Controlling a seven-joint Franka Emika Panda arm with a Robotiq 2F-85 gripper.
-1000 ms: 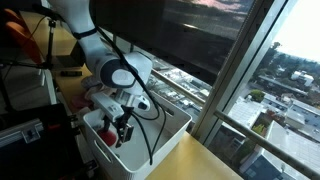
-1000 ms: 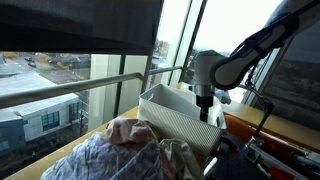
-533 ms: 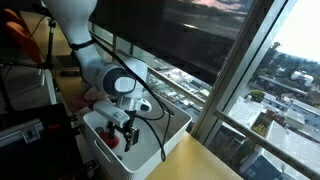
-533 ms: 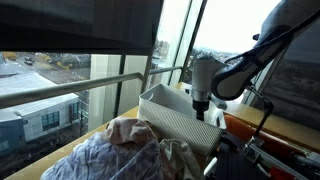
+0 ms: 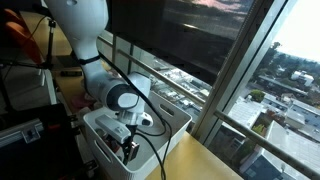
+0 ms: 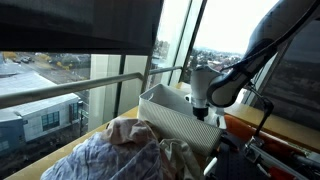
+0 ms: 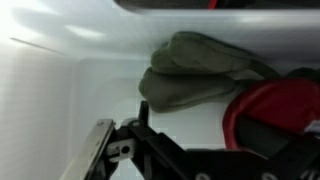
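My gripper (image 5: 130, 150) reaches down into a white basket (image 5: 172, 124) that stands by the window; it also shows in an exterior view (image 6: 200, 108), low over the basket's rim (image 6: 170, 112). In the wrist view the gripper (image 7: 198, 122) is open and empty, its left finger (image 7: 146, 112) just short of a crumpled olive-green cloth (image 7: 200, 65) on the basket's white floor (image 7: 70, 90). A red and dark item (image 7: 275, 100) lies to the right, by the other finger. The gripper holds nothing.
A pile of light patterned clothes (image 6: 130, 150) lies on the wooden table (image 5: 195, 162) beside the basket. Large windows with a rail (image 6: 70, 95) stand close behind. Cables and equipment (image 5: 25, 60) sit beyond the arm's base.
The arm has moved along the basket and lowered, so the gripper has sunk deeper inside it, toward the clothes at the bottom.
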